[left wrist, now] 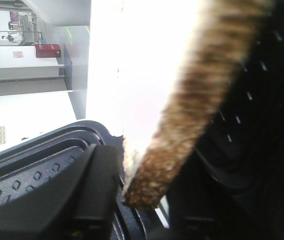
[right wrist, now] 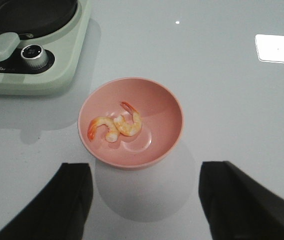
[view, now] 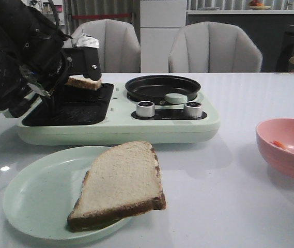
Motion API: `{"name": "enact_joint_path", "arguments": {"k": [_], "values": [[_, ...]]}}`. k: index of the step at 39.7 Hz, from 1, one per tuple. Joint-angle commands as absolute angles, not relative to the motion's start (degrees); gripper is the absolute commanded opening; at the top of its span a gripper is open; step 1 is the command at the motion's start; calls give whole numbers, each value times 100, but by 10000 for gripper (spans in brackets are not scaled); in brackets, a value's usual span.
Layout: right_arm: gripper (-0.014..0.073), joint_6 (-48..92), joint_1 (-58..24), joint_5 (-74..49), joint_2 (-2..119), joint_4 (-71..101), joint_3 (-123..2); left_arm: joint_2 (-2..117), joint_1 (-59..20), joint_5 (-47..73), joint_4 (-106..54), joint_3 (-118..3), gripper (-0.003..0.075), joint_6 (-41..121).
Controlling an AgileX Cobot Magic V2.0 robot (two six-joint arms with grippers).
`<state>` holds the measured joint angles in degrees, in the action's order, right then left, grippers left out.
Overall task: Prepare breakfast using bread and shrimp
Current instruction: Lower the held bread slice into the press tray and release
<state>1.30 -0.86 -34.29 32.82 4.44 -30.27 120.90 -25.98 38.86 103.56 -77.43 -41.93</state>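
Observation:
My left gripper (view: pixel 87 77) is opening and letting go of a slice of bread (view: pixel 84 82) just above the black grill plate (view: pixel 69 108) of the pale green breakfast maker. In the left wrist view the slice's brown crust (left wrist: pixel 181 125) runs between the two black fingers. A second slice of bread (view: pixel 121 183) lies on the pale green plate (view: pixel 33 201) at the front. Two shrimp (right wrist: pixel 117 124) lie in the pink bowl (right wrist: pixel 164 135). My right gripper (right wrist: pixel 144 200) is open and empty above the table, near the bowl, which also shows in the front view (view: pixel 286 147).
The breakfast maker (view: pixel 136 129) has a round black pan (view: pixel 162 87) and two silver knobs (view: pixel 145 109). Two grey chairs (view: pixel 214 49) stand behind the table. The pink bowl sits at the table's right side.

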Motion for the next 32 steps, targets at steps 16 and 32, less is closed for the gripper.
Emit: {"name": "enact_joint_path", "arguments": {"k": [16, 32], "values": [[558, 167, -72, -3047, 3333, 394, -3219, 11025, -2970, 4337, 10385, -7708, 461, -4051], [558, 167, -72, -3047, 3333, 394, -3219, 9787, -2983, 4109, 5679, -7474, 457, -1279]]}}
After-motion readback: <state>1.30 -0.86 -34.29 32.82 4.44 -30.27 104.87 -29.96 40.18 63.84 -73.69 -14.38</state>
